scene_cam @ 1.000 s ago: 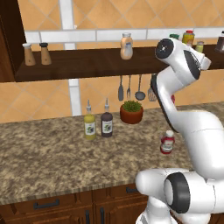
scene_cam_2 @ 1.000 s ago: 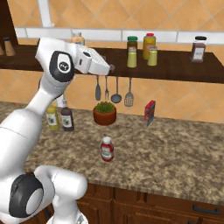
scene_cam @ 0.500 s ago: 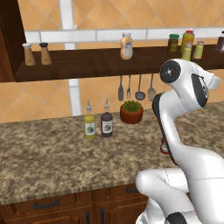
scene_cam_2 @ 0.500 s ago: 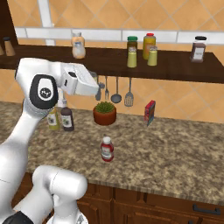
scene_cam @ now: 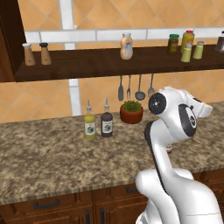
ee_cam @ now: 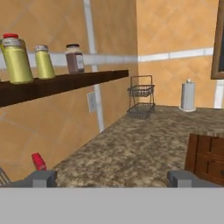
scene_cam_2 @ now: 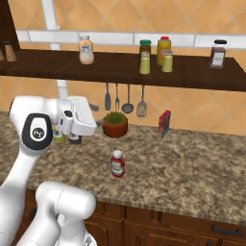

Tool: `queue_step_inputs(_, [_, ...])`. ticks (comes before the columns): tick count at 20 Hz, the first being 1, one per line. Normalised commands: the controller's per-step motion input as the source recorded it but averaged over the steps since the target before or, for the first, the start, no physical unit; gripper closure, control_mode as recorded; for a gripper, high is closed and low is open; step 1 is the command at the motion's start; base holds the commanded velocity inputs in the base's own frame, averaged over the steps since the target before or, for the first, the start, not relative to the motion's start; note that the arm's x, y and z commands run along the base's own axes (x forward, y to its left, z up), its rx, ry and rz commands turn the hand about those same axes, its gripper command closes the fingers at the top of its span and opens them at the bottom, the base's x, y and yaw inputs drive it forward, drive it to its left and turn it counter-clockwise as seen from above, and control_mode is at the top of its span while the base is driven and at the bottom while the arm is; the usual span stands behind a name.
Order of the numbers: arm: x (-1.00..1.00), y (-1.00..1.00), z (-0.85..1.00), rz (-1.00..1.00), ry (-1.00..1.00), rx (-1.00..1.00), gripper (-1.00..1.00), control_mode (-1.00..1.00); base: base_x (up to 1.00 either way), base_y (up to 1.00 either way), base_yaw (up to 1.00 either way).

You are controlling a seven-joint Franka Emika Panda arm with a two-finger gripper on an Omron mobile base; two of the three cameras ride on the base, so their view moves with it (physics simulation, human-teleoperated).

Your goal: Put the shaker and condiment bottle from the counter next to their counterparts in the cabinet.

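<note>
The red bottle (scene_cam_2: 117, 164) stands upright on the table (scene_cam_2: 192, 163), long axis vertical, white cap up, white label facing the camera; the print on the label is too small to read. It is in front of the potted plant (scene_cam_2: 115, 124), well apart from it. In the left base view the arm covers the bottle almost wholly.

Two yellow-green shakers (scene_cam_2: 144, 63) (scene_cam_2: 167, 62) stand upright on the cabinet (scene_cam_2: 192, 77) shelf, near each other, just in front of a dark-lidded jar (scene_cam_2: 145, 48) and a yellow red-capped bottle (scene_cam_2: 164, 48). I cannot tell which shaker is the twin. The clear tan-filled bottle (scene_cam_2: 86, 50) stands upright further left on the shelf, and a dark brown jar (scene_cam_2: 217, 54) with a pale label stands at the right; its writing is unreadable. Two brown shakers (scene_cam: 36, 54) stand at the far left end in the left base view.

The pincer (ee_cam: 112, 178) shows its two tips wide apart with nothing between them, so it is released. It looks along the table toward a wire rack (ee_cam: 141, 102) and a paper towel roll (ee_cam: 188, 96). A red box (scene_cam_2: 164, 123) leans by the wall right of the plant. A yellow spouted bottle (scene_cam: 89, 124) and a dark one (scene_cam: 106, 123) stand left of the plant, and utensils (scene_cam_2: 124, 98) hang under the shelf.
</note>
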Motion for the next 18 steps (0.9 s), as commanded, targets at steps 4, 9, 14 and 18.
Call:
queue_step_inputs(4, [-0.19, 0.23, -0.76, -0.15, 0.00, -0.02, -1.00, -1.00, 0.00, 0.00, 0.00])
queue_step_inputs(9, [-0.12, 0.22, -0.72, -0.20, 0.00, -0.01, -1.00, -1.00, 0.00, 0.00, 0.00])
queue_step_inputs(14, [0.00, 0.03, -0.65, -0.11, -0.02, 0.00, -1.00, -1.00, 0.00, 0.00, 0.00])
queue_step_inputs(18, [0.00, -0.15, -0.46, 0.00, -0.06, -0.01, -1.00, -1.00, 0.00, 0.00, 0.00])
